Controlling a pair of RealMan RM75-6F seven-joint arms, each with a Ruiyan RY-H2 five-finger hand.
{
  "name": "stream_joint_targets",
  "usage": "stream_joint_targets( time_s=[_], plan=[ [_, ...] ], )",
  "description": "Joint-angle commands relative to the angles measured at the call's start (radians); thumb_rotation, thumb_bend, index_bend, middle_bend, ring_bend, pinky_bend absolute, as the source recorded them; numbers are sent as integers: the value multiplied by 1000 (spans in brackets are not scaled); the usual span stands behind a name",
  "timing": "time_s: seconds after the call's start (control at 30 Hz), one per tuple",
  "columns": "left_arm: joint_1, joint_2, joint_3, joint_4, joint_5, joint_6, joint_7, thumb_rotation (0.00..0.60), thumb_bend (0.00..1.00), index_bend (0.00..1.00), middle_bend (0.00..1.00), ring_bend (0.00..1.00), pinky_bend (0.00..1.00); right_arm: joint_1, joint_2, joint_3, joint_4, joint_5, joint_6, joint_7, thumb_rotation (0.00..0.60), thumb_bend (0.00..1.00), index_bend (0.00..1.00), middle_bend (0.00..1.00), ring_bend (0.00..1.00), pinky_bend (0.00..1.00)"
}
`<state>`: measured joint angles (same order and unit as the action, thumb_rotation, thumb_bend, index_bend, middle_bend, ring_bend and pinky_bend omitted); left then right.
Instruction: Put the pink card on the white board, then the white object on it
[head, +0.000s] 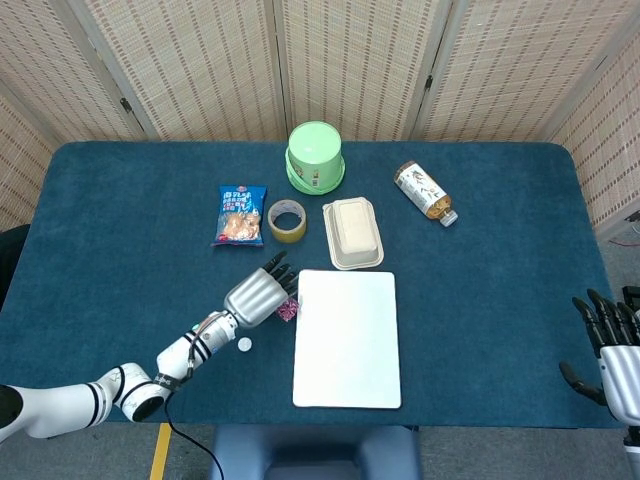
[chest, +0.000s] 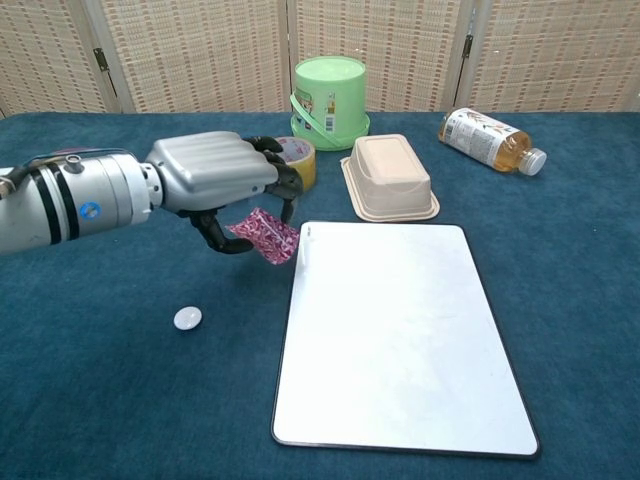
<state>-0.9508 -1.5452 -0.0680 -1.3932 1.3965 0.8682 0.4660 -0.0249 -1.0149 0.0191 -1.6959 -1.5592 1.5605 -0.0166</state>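
Observation:
My left hand (chest: 215, 180) (head: 256, 295) holds the pink patterned card (chest: 265, 234) (head: 288, 309) in the air, just left of the white board's upper left corner. The white board (chest: 400, 330) (head: 348, 338) lies flat in the middle of the blue table. A small round white object (chest: 187, 318) (head: 244, 344) lies on the cloth below my left hand, apart from it. My right hand (head: 608, 350) hovers at the table's right edge with fingers spread and nothing in it.
Behind the board stand a beige lidded tray (chest: 388, 178), a roll of yellow tape (chest: 296, 160), a green bucket (chest: 329, 95), a snack bag (head: 240, 214) and a lying bottle (chest: 490, 140). Folding screens close off the back.

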Motion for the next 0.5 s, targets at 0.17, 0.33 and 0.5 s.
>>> stream_joint_targets(
  time_s=[0.17,0.33,0.5],
  plan=[
    [-14,-14,28,-77,55,3,67,600,394,375,215,179,4,4,-4,3,3,2,-4,2,600,285,0,14,10,0],
    [-19,-31,36,-109,73,-3,100,600,394,371,215,178,4,6,-6,4,9,2,-7,6,600,285,0,14,13,0],
    [-25,-53,41,-127,86,-13,124,600,394,366,215,177,3,6,-9,5,14,7,-10,11,600,285,0,13,12,0]
  ],
)
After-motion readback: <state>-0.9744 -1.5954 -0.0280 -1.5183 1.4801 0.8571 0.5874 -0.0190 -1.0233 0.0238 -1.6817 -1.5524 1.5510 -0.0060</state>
